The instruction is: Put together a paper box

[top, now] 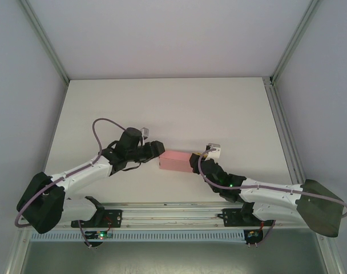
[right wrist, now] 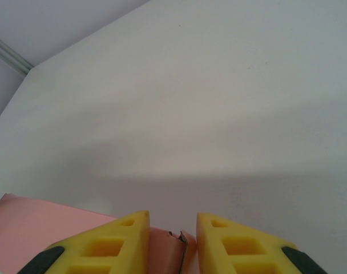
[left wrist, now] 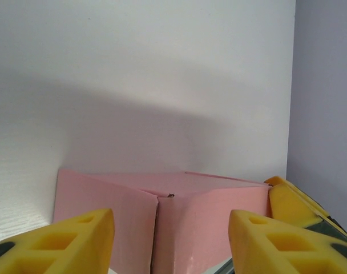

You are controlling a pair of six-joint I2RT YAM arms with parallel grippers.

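Paper box [top: 174, 161] is sitting mid-table [top: 162, 108], already looking folded, with left gripper [left wrist: 170, 217] gaping wide around one end and right gripper [right wrist: 172, 220] seemingly pinching the other end's flap, probably leaving end-closing.

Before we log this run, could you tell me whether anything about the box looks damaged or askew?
A small bent, crumpled card edge shows at the paper box corner inside the right gripper; the rest looks square.
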